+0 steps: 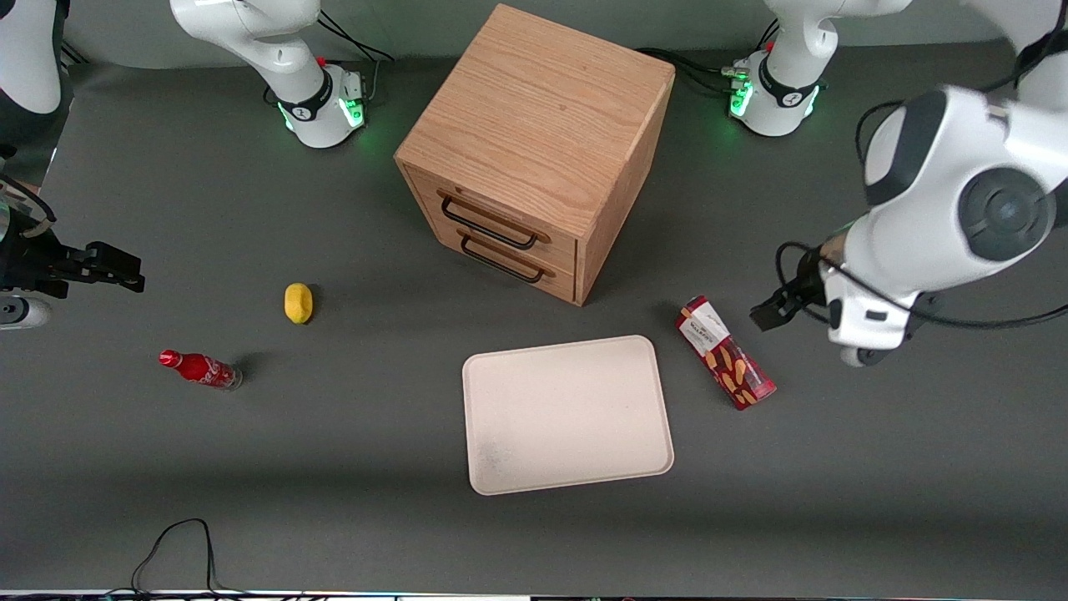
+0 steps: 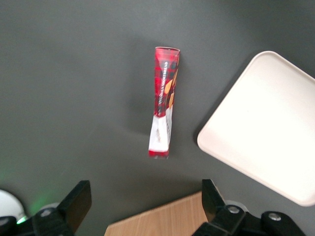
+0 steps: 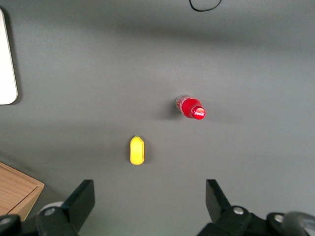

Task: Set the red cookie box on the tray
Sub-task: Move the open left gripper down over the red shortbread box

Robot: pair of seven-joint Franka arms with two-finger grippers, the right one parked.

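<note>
gripper point(image 2: 142, 209): fingers spread, hovering above table, empty
red cookie box point(image 1: 724, 354): flat on table beside tray point(image 1: 567, 415)

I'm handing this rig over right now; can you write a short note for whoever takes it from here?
Gripper: open, holding nothing, hovering above the table beside the red cookie box, toward the working arm's end.
Red cookie box: lying flat on the table, beside the tray with a gap between them, its white-label end pointing toward the wooden drawer cabinet.
Tray: nothing on it, in front of the cabinet's drawers.
Done: nothing grasped yet.
Left: lower onto the box, close the fingers on it, lift, carry it over the tray, set it down and release.
</note>
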